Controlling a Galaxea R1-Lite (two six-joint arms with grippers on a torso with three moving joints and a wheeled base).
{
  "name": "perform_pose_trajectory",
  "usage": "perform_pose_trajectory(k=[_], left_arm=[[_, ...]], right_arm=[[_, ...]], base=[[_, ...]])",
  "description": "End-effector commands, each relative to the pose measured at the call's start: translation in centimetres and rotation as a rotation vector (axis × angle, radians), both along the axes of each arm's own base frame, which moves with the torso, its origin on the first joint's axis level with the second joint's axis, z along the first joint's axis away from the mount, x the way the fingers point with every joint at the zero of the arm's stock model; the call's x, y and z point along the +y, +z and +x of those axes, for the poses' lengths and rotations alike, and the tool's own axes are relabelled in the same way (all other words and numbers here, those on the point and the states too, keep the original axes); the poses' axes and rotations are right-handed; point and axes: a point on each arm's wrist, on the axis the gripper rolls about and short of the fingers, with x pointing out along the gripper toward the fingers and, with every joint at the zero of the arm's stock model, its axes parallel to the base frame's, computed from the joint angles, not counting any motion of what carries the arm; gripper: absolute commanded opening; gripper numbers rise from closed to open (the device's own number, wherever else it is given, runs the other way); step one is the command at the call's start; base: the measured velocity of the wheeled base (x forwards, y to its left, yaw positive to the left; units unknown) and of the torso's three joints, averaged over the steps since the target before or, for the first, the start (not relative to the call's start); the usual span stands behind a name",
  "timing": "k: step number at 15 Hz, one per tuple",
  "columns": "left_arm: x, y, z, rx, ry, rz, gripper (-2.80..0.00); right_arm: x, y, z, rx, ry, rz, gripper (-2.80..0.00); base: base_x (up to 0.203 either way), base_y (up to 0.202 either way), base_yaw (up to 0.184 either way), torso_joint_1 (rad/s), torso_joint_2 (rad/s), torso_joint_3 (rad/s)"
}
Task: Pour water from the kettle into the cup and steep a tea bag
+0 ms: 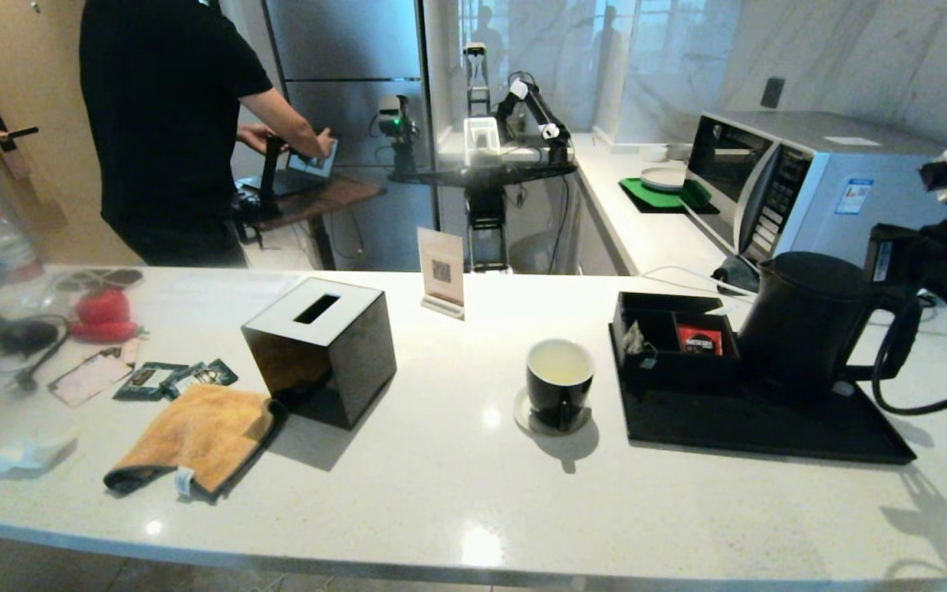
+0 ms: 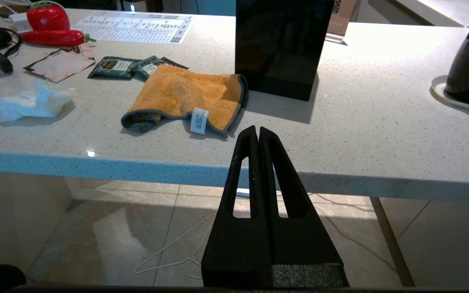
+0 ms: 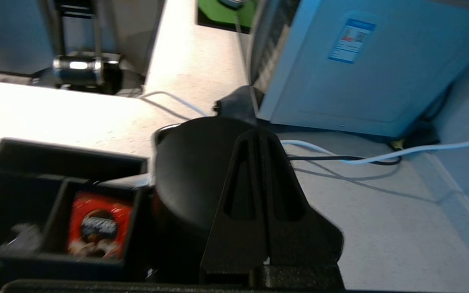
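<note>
The matte black kettle (image 1: 802, 325) stands on a black tray (image 1: 769, 432) at the right of the counter. My right gripper (image 3: 259, 131) is shut and empty, its tips just above the rear edge of the kettle lid (image 3: 193, 171). Left of the tray, the small black cup (image 1: 560, 386) sits on a white coaster and holds pale yellowish water (image 1: 560, 363). The tea bag (image 1: 634, 339) lies in the left compartment of the tray's organizer, beside a red sachet (image 1: 699, 339). My left gripper (image 2: 258, 129) is shut, parked low before the counter's front edge.
A black cube tissue box (image 1: 321, 349) and an orange cloth (image 1: 194, 436) lie left of the cup. Dark green packets (image 1: 173, 378) are further left. A microwave (image 1: 802, 189) and loose cables (image 3: 340, 158) sit behind the kettle. A person stands beyond the counter.
</note>
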Motion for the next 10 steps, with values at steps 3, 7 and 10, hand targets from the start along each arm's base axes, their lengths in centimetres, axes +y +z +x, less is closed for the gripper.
perform_pose_trajectory(k=[3,7,10], left_arm=[[0.0,0.0,0.0,0.001,0.0,-0.001,-2.8],[0.0,0.0,0.0,0.001,0.0,-0.001,-2.8],[0.0,0.0,0.0,0.001,0.0,-0.001,-2.8]], right_arm=[[2.3,0.5,-2.2,-0.019,0.105,0.009,-2.8],[6.2,0.7,-2.9,-0.022,0.242,0.016,-2.8],[9.2,0.4,-3.1,0.0,0.344,0.014,-2.8]], base=[[0.0,0.0,0.0,0.0,0.0,0.0],[0.0,0.0,0.0,0.0,0.0,0.0],[0.0,0.0,0.0,0.0,0.0,0.0]])
